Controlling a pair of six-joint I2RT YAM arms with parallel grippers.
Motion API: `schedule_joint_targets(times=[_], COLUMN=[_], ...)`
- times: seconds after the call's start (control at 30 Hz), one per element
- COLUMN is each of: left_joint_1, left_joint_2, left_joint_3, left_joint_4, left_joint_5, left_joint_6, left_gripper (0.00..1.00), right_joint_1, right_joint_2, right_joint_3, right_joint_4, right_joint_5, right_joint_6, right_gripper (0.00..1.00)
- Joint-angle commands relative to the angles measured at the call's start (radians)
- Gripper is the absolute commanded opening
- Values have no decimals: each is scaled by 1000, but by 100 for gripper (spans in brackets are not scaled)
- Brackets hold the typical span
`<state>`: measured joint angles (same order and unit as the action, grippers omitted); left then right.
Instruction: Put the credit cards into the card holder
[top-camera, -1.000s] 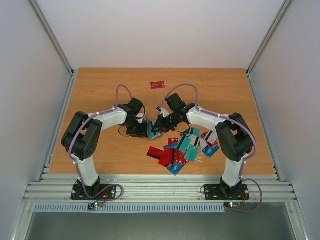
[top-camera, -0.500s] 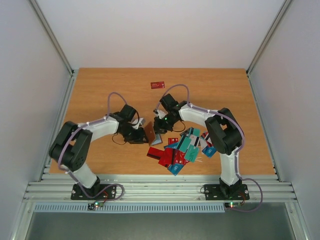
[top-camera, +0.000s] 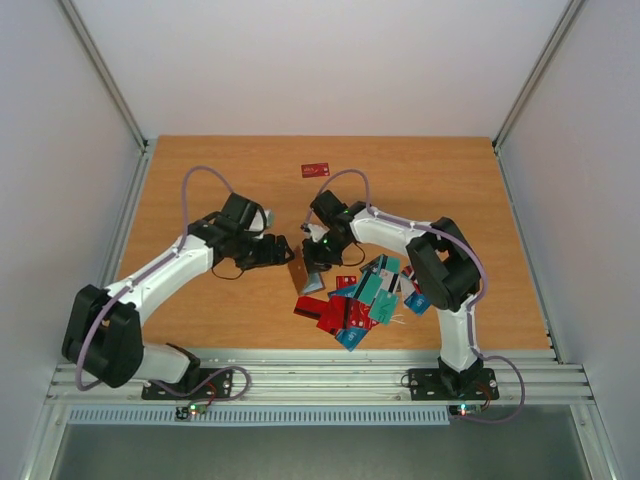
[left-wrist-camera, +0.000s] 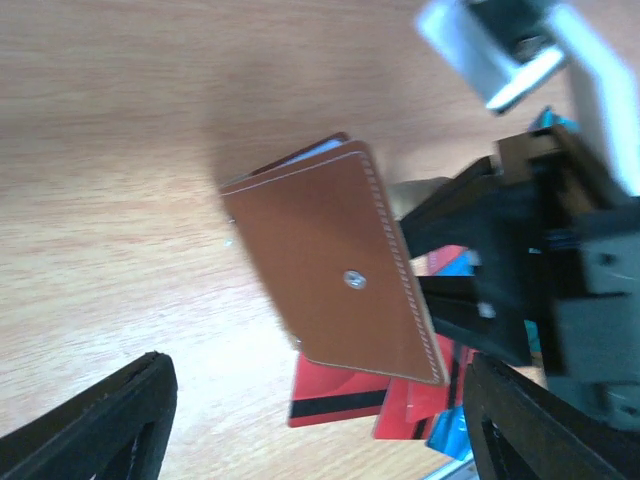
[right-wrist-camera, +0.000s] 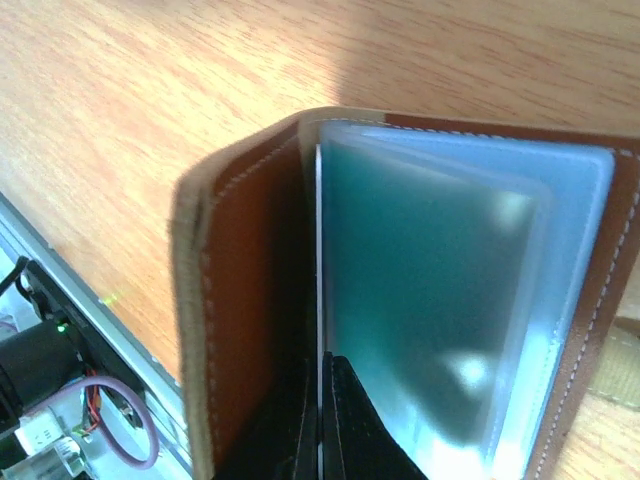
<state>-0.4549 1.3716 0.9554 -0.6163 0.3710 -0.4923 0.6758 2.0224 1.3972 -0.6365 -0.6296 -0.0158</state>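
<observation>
— Status, left gripper (top-camera: 280, 249)?
— Mine's spread wide, nothing in it, just beside the card holder (left-wrist-camera: 340, 270).
— And right gripper (right-wrist-camera: 321, 425)?
— I've got it clamped on the card holder. It's tilted and open over the middle of the surface (top-camera: 440, 180), with a teal card (right-wrist-camera: 410, 300) in a clear sleeve.
— The credit cards (top-camera: 362, 298)?
— Heaped toward the near edge, right of centre, just beside the card holder. One red card (top-camera: 316, 170) sits alone near the far edge.

The left gripper (top-camera: 282, 250) has let go of the small brown leather card holder (top-camera: 297, 272) and lifted up, jaws spread; the right gripper (top-camera: 312, 256) alone now pinches it.
</observation>
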Motion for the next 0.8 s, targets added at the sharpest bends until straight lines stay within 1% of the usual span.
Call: schedule_joint_targets(times=[0.0, 0.1, 0.13, 0.3, 0.47, 0.77], left_joint_1=[7, 9, 9, 11, 27, 68], left_joint_2=[37, 51, 50, 36, 40, 40], left_joint_3=[18, 10, 5, -20, -44, -71], left_joint_4=[-34, -16, -7, 56, 69, 61], left_joint_5=[-76, -58, -51, 0, 32, 67], left_joint_6=[-26, -65, -81, -136, -135, -112], left_gripper=[82, 83, 84, 85, 82, 83], right_joint_1=[22, 31, 33, 44, 56, 70], right_joint_2=[-51, -63, -69, -99, -109, -110], right_joint_3=[52, 57, 58, 49, 58, 80], right_joint_4=[-69, -92, -102, -98, -74, -69], right_joint_5=[23, 38, 46, 41, 21, 7], right_joint_6=[14, 14, 46, 80, 110, 124], right_gripper=[1, 1, 1, 1, 1, 1])
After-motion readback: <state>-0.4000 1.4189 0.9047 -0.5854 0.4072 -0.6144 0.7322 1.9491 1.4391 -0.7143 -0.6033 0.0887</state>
